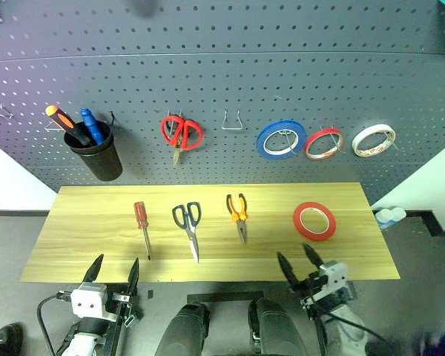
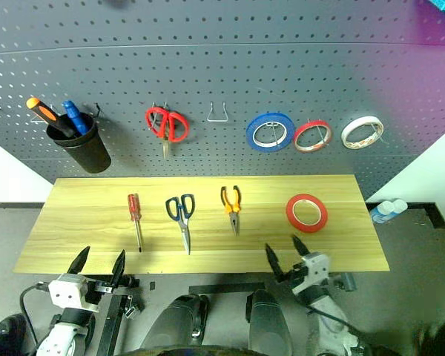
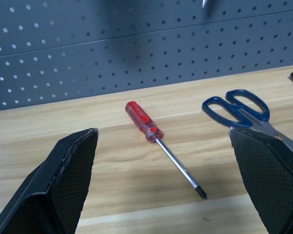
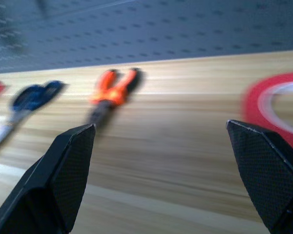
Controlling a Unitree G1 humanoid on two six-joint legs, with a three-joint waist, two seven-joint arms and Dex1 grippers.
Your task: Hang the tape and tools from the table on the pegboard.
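On the light wood table (image 1: pixel 81 245) lie, left to right, a red-handled screwdriver (image 1: pixel 142 225), dark-handled scissors (image 1: pixel 188 224), orange-and-black pliers (image 1: pixel 238 213) and a broad red tape roll (image 1: pixel 314 220). The dark grey pegboard (image 1: pixel 230 74) rises behind them. My left gripper (image 1: pixel 113 271) hovers open at the table's near edge, just in front of the screwdriver (image 3: pixel 151 131) and left of the scissors (image 3: pixel 241 109). My right gripper (image 1: pixel 300 264) is open at the near edge between the pliers (image 4: pixel 110 95) and the tape (image 4: pixel 278 105), holding nothing.
On the pegboard hang a black cup (image 1: pixel 96 152) with two screwdrivers, red-handled scissors (image 1: pixel 181 134), an empty wire hook (image 1: pixel 233 122), a blue roll (image 1: pixel 280 139), a thin red ring (image 1: pixel 324 143) and a white roll (image 1: pixel 373 140). Two small bottles stand right of the table.
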